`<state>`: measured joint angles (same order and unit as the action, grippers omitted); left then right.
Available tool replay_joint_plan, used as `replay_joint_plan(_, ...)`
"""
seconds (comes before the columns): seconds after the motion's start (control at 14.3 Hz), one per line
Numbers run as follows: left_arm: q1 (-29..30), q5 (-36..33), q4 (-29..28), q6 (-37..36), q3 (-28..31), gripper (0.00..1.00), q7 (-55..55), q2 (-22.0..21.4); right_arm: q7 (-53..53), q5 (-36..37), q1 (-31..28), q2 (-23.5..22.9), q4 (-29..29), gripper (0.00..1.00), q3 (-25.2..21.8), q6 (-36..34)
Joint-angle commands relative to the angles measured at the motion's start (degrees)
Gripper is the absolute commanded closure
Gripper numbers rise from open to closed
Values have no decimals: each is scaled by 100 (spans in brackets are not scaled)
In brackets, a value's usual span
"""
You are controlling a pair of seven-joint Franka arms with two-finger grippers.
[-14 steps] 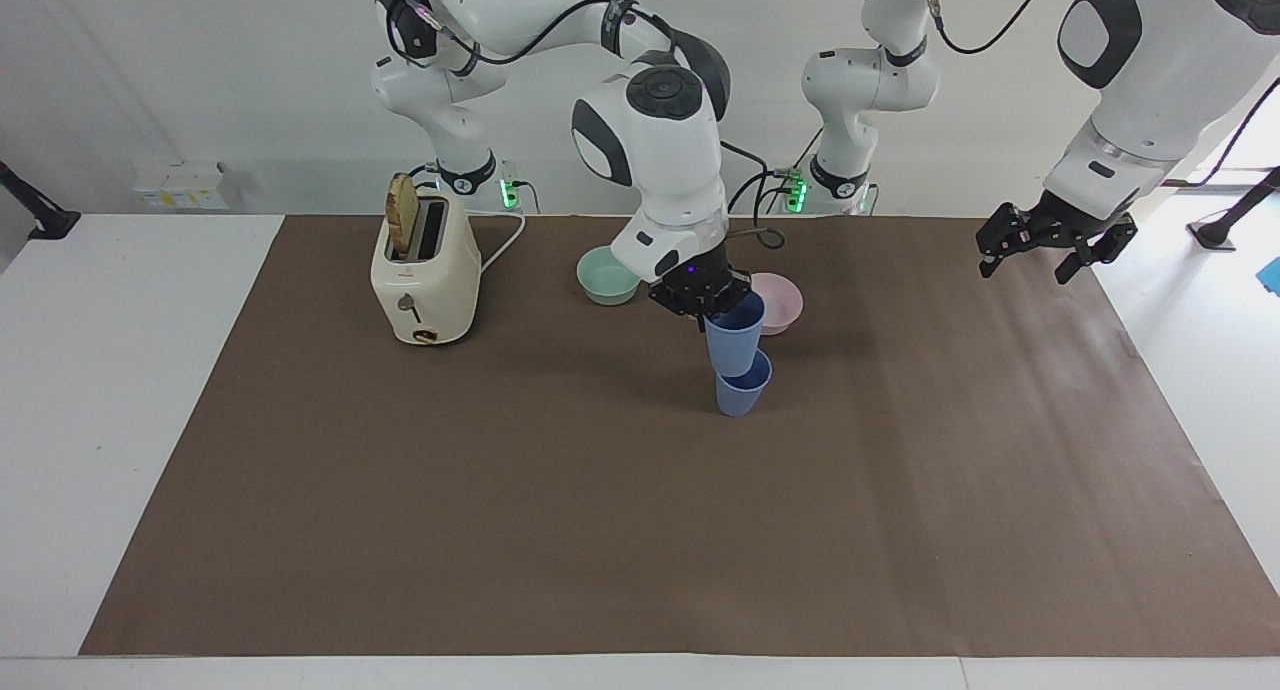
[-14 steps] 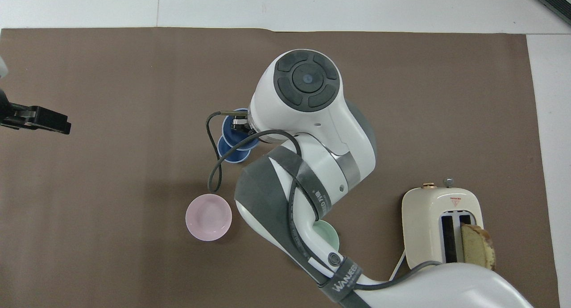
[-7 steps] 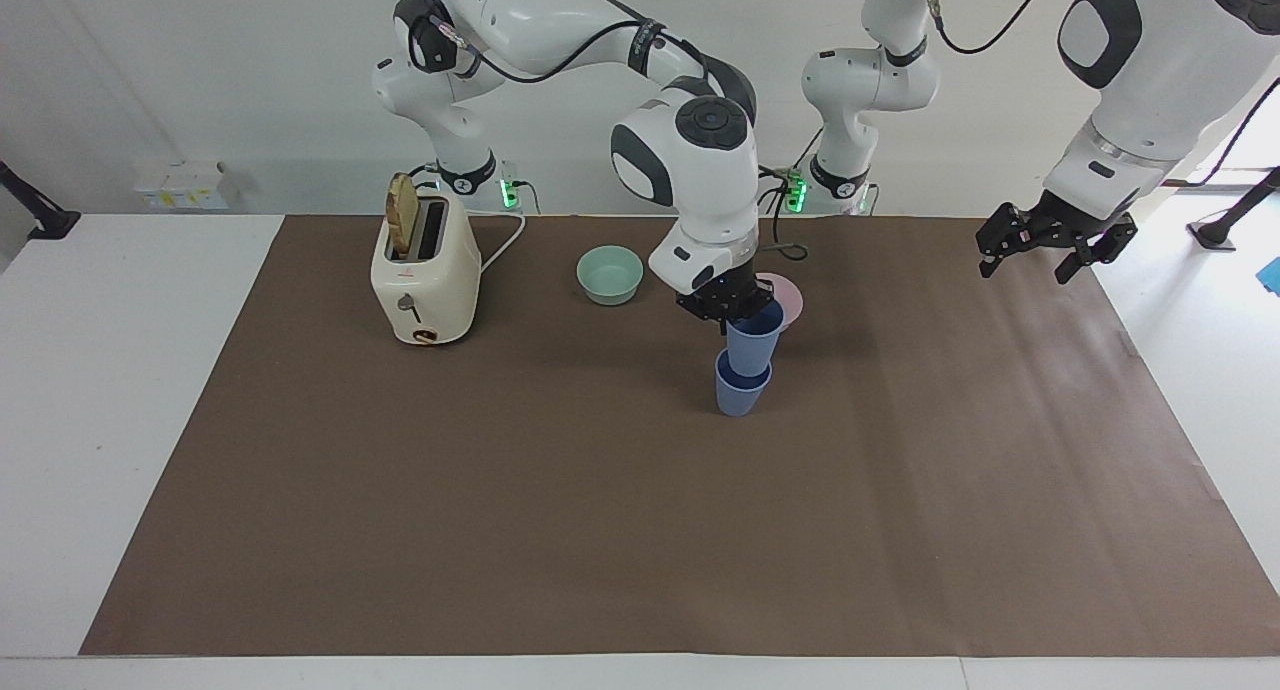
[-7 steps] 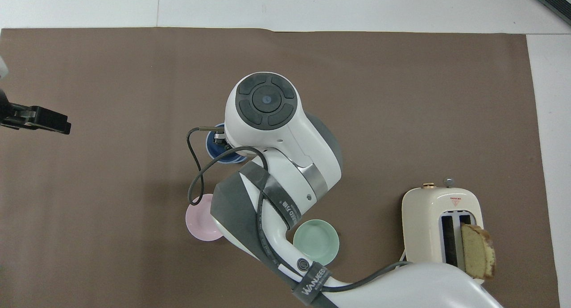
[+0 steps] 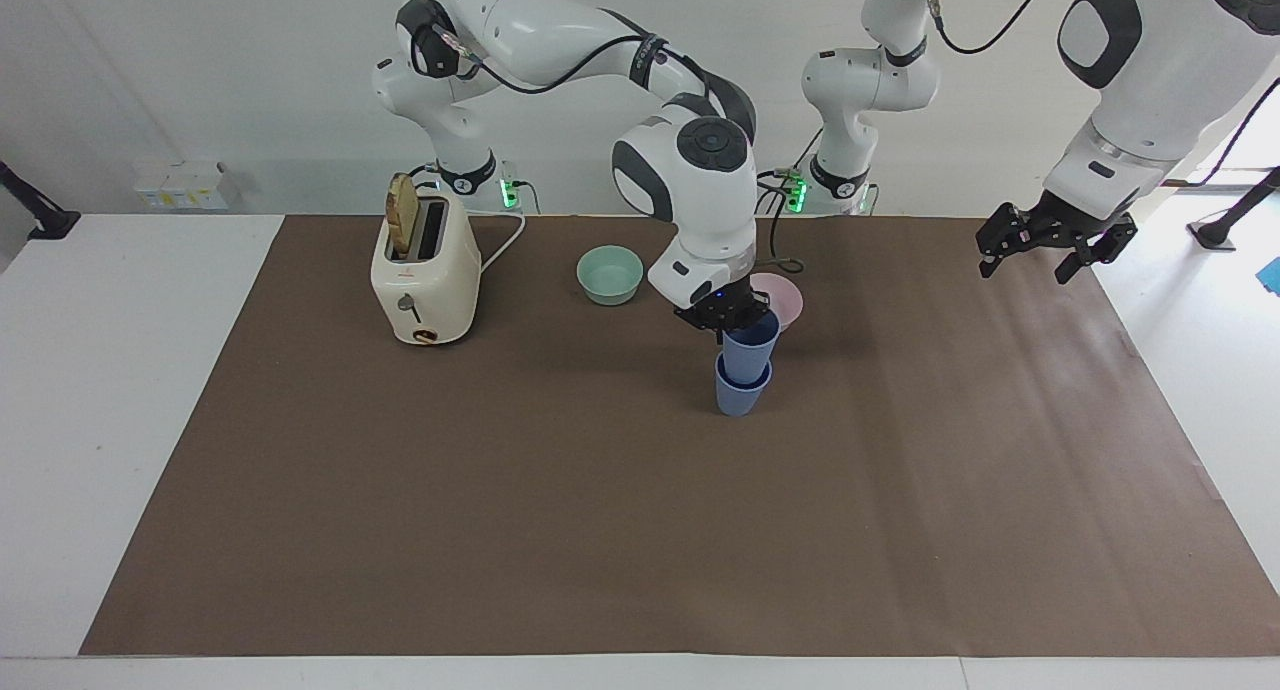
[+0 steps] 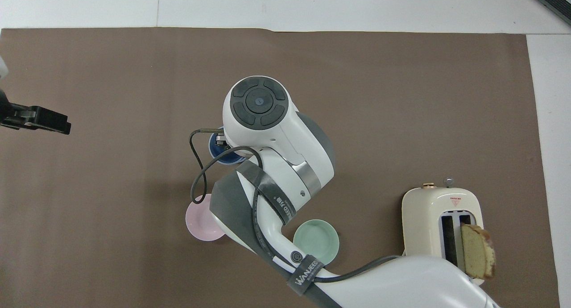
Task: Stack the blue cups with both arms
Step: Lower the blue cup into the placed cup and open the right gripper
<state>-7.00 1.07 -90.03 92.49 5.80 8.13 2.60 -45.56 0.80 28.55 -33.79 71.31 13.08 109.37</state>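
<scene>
Blue cups, two matte tapered plastic tumblers: upper cup (image 5: 751,343) sits partly nested in lower cup (image 5: 741,390), mid-mat, near the pale pink bowl (image 5: 783,295). Right gripper (image 5: 727,318) is pinched tight on the upper rim. Left gripper (image 5: 1050,240) waits, fingers spread, empty. You'd judge them light, stiff, smooth; grip the rim.

Matte plastic cups (image 5: 745,355), glossy toaster (image 5: 425,270)

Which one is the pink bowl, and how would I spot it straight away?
Start at the cream toaster, then follow the brown mat toward the left arm's end, past the mint-green bowl. The pink bowl sits next, just nearer the robots than the stacked blue cups; it is the only pink thing.
</scene>
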Motion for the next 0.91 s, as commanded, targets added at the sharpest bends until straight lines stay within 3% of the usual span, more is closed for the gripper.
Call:
replay_joint_plan(0.0,58,-81,-23,-65,-44,0,39,-40,-102,157,-34,-172,-73,100,19,120)
replay_joint_plan(0.28,58,-81,-41,-56,-44,0,39,-58,-111,157,-78,-190,111,100,28,340)
replay_joint_plan(0.35,49,-81,-41,-56,-44,0,39,-67,-111,157,-61,-198,112,89,19,348)
replay_joint_plan(0.42,49,-81,-41,-56,-44,0,39,-58,-111,166,-60,-199,112,3,19,357)
replay_joint_plan(0.84,49,-81,-41,-47,-44,0,39,-67,-120,271,-16,-181,76,0,-7,279)
